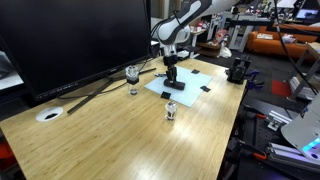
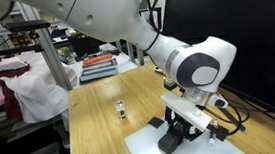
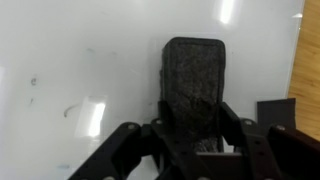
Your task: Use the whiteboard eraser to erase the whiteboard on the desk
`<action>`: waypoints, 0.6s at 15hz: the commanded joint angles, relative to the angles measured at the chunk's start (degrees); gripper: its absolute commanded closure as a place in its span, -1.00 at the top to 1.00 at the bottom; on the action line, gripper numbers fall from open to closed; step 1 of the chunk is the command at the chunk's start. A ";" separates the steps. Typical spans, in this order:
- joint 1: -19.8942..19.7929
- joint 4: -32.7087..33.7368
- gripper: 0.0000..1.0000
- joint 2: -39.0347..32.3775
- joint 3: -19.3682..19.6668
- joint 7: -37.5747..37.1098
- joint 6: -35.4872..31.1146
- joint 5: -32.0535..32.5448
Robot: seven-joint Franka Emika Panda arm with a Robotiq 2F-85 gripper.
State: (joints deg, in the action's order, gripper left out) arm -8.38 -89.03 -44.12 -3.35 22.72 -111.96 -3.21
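Observation:
My gripper (image 3: pixel 194 120) is shut on the whiteboard eraser (image 3: pixel 194 75), a dark oblong block with a felt face, and presses it down on the whiteboard (image 3: pixel 80 70). The board is a pale sheet with faint marks left on it and a black corner patch (image 3: pixel 275 110). In both exterior views the gripper (image 1: pixel 172 76) (image 2: pixel 175 136) stands upright over the whiteboard (image 1: pixel 195 85) (image 2: pixel 149 146) on the light wooden desk (image 1: pixel 130 140) (image 2: pixel 96 121). The eraser (image 1: pixel 172 84) (image 2: pixel 170 142) sits under the fingers.
A big black monitor (image 1: pixel 70 40) stands behind the board with cables along the desk. A glass (image 1: pixel 132 78) stands near the board, a small clear item (image 1: pixel 170 111) (image 2: pixel 121 110) in front of it. A white round disc (image 1: pixel 48 114) lies on the desk by the monitor.

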 commanded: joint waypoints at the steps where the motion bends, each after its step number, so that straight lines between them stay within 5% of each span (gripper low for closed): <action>1: 0.00 0.73 -0.48 -1.42 1.74 -2.24 0.93 0.95; 9: -2.91 -1.58 -0.48 0.47 4.87 -11.23 -0.63 -2.98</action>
State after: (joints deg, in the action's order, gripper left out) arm -10.75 -89.36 -44.01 0.78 14.77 -111.52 -4.85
